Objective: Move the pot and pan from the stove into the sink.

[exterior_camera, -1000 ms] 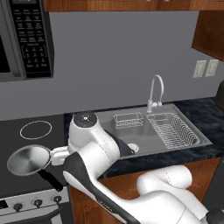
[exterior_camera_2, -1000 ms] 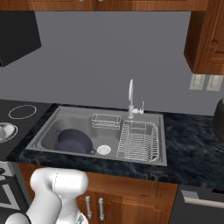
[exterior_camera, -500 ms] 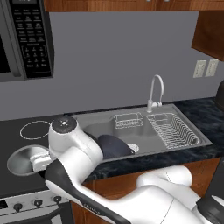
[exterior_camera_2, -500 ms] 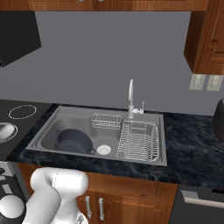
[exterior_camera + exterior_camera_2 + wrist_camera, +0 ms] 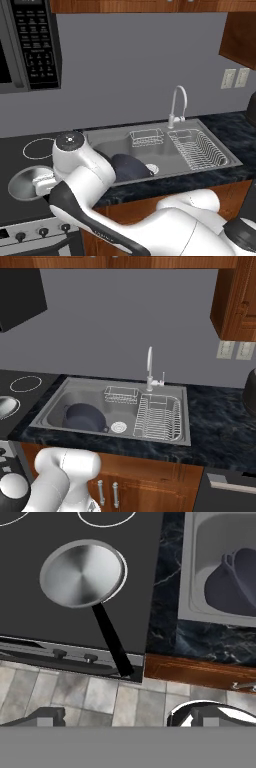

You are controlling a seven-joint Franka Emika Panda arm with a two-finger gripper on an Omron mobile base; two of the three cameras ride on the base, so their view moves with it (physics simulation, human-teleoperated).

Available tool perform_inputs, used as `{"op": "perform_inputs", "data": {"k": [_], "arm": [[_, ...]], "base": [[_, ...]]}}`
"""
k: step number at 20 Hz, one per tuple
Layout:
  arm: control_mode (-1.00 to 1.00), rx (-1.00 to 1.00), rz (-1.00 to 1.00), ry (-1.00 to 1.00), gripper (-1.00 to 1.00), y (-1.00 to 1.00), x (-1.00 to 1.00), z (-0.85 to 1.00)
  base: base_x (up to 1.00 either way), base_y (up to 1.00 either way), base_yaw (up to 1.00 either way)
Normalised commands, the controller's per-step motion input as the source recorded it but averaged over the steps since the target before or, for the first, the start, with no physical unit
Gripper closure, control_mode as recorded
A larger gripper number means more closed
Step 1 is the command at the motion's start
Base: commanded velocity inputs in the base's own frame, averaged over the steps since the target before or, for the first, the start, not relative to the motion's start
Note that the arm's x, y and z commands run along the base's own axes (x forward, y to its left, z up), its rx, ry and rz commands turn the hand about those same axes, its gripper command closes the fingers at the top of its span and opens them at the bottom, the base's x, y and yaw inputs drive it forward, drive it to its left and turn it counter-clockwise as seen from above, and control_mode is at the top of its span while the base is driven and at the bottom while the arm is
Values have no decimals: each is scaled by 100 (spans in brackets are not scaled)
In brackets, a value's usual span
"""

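Observation:
The silver pan [image 5: 82, 573] lies on the black stove [image 5: 30, 619], its black handle [image 5: 112, 641] reaching over the front panel. My gripper [image 5: 130, 717] hangs open well above it, with the handle's end ahead of the wide-set fingertips and nothing held. In the left base view my arm covers the right side of the pan [image 5: 25, 182]. The dark pot [image 5: 131, 167] sits in the left part of the sink [image 5: 170, 129]. From the right base view I see the pot [image 5: 84, 417] in the sink [image 5: 60, 398], and the pan [image 5: 6, 406] at the left edge.
A wire dish rack [image 5: 157, 418] fills the sink's right half, a small wire basket [image 5: 121, 394] sits at its back, and the faucet [image 5: 150, 368] rises behind. A dark marble counter strip [image 5: 167, 587] separates stove and sink. A microwave [image 5: 30, 45] hangs above the stove.
My arm has swung left from over the sink's edge to above the pan on the stove. The pot stays in the sink and the pan has not moved.

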Motion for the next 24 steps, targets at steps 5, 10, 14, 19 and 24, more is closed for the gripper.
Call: {"op": "perform_inputs", "data": {"k": [5,10,14,19,24], "arm": [[-100,1,2,0,-100,3,4,-26],[-100,0,2,0,-100,5,6,-32],[-100,0,2,0,-100,0,10,-31],[-100,0,3,0,-100,3,19,-34],[-100,0,4,0,-100,6,28,-34]], "base": [[0,0,0],[0,0,0],[0,0,0],[0,0,0],[0,0,0]]}}
